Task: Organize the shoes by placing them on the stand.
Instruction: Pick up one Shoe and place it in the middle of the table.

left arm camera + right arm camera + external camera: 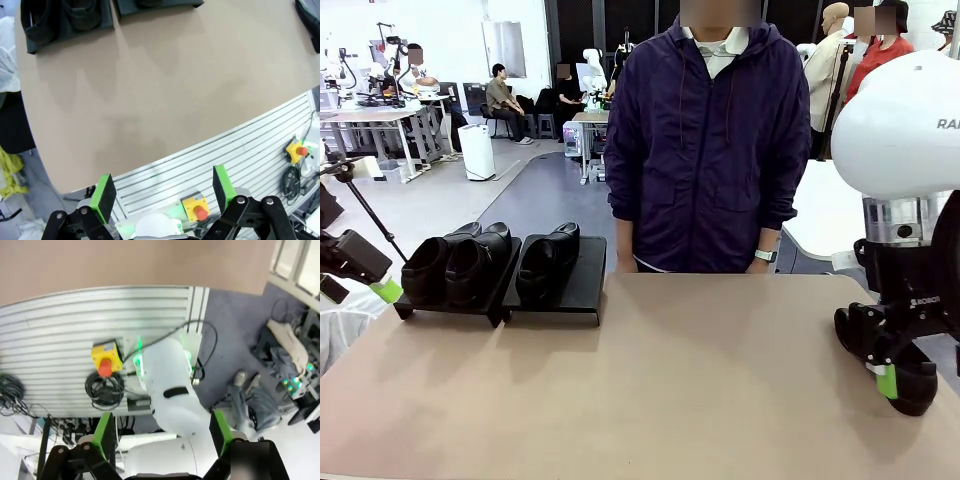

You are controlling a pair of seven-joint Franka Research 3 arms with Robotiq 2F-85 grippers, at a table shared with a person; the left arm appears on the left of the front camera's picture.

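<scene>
While empty, both claws wide apart

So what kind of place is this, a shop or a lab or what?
Most likely a robotics lab or data-collection hall: other work tables with rigs stand across an open floor, people sit at them, and yellow emergency-stop boxes sit on an aluminium frame by this table.

White arm, black end effector, green pads.
</scene>
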